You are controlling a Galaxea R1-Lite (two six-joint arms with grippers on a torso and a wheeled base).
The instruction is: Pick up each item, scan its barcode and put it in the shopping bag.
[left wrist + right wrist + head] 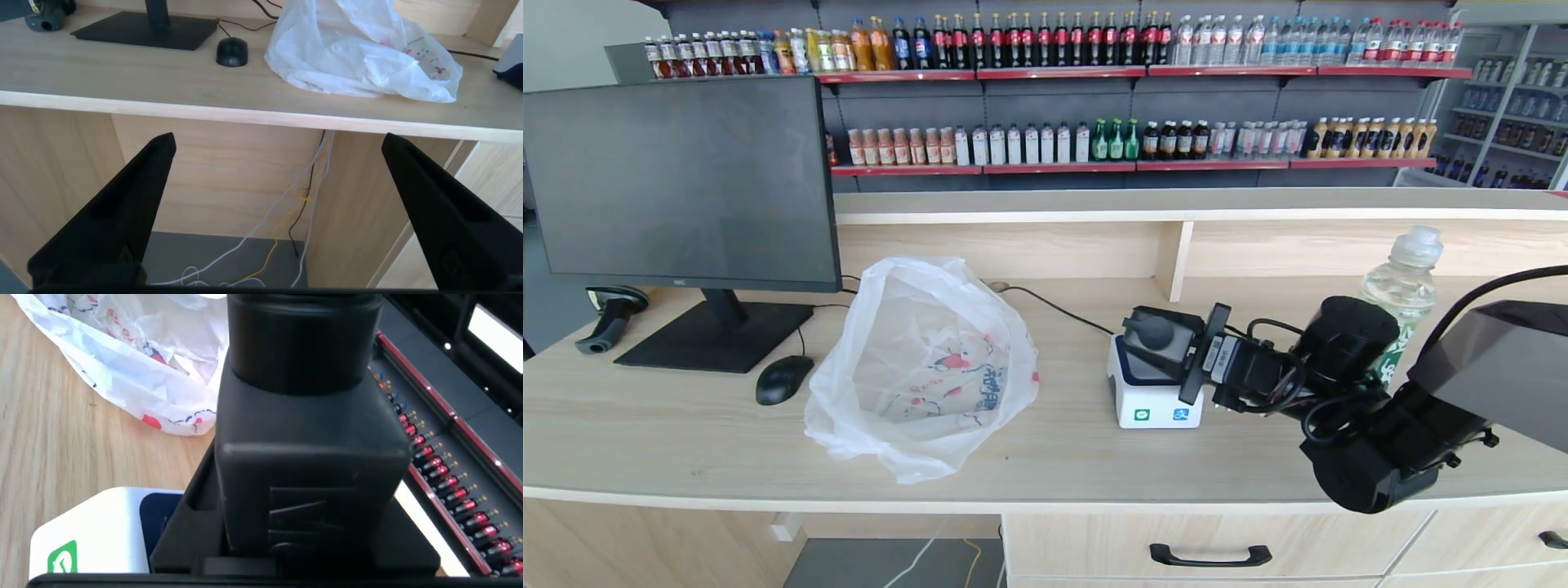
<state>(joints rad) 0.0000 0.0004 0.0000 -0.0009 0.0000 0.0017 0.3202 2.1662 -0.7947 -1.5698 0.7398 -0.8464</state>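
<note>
On the counter (686, 441) there is one black hand scanner (609, 314) at the far left. Next come one dark monitor (678, 180), one black mouse (783, 380) and one thin white shopping bag (923, 367), which stands open. The mouse is at 9 o'clock from the bag. One white scanner box (1156, 404) sits at 3 o'clock from the bag. One clear water bottle (1401, 286) stands upright at 2 o'clock from the box. Two long shelves of bottles (1143, 41) fill the back wall.

The left gripper (278, 143) is low, in front of the counter's edge. Its two black fingers (122, 212) are spread wide apart and hold nothing.

The right gripper (1176, 351) is just above the scanner box. A dark boxy thing (302, 457) with a round top is right at it, maybe an item. This gripper is partly closed and holds that thing.
</note>
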